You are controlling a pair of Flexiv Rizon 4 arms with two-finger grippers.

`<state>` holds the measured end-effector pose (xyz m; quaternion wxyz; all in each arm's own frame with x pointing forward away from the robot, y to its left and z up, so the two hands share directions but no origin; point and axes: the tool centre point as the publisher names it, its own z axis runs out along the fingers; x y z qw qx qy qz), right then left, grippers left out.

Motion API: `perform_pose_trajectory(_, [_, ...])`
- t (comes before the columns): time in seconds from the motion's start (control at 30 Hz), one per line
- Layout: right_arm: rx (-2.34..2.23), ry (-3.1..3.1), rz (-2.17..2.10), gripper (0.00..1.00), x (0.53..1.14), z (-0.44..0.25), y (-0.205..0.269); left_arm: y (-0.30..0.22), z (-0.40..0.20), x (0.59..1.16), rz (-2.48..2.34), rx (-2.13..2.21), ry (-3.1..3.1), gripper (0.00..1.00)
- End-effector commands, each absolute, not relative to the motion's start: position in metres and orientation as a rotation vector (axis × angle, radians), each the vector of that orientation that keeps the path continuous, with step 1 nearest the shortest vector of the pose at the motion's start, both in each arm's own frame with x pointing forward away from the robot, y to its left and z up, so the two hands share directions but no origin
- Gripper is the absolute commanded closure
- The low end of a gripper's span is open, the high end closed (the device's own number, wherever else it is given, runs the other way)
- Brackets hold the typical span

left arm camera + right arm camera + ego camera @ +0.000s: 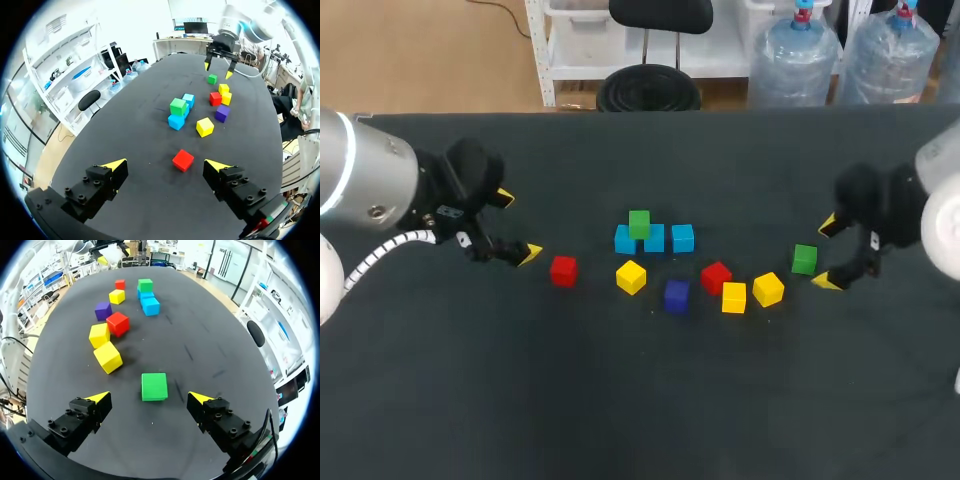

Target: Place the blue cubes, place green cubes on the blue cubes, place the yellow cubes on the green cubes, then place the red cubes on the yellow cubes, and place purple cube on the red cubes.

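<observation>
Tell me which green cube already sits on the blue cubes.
The middle green cube, resting atop the blue cubes. The other green cube lies unstacked, just ahead of the right gripper.

Matte black desk [640, 400] under three light blue cubes [682, 237] topped by one green cube [639, 223], second green cube [804, 259] at their 3 o'clock, red cube [563, 270] at 8, another red cube [716, 277] at 4, three yellow cubes [631, 276] from 4 to 7, purple cube [676, 294] at 6, black left hand [518, 226] and right hand [828, 254] yellow-tipped.
</observation>
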<state>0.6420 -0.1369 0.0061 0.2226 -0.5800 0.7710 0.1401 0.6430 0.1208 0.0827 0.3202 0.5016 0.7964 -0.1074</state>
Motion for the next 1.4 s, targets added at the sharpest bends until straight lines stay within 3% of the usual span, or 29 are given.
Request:
perform_pose_trajectory(0.03, [-1.617,2.15,0.375,0.0,0.647,0.004,-0.133,0.122,0.082,0.643,-0.285,1.317,2.089,0.0])
perform_pose_trajectory(1.03, [-1.658,2.213,0.43,0.0,0.656,-0.008,-0.129,0.122,0.082,0.643,-0.285,1.317,2.089,0.0])
perform_pose_trajectory(1.3, [-1.668,2.217,0.434,0.09,0.656,-0.01,-0.129,0.122,0.082,0.643,-0.285,1.317,2.089,0.0])
perform_pose_trajectory(1.4, [-1.67,2.216,0.434,0.2,0.655,-0.011,-0.129,0.122,0.082,0.643,-0.285,1.317,2.089,0.0])
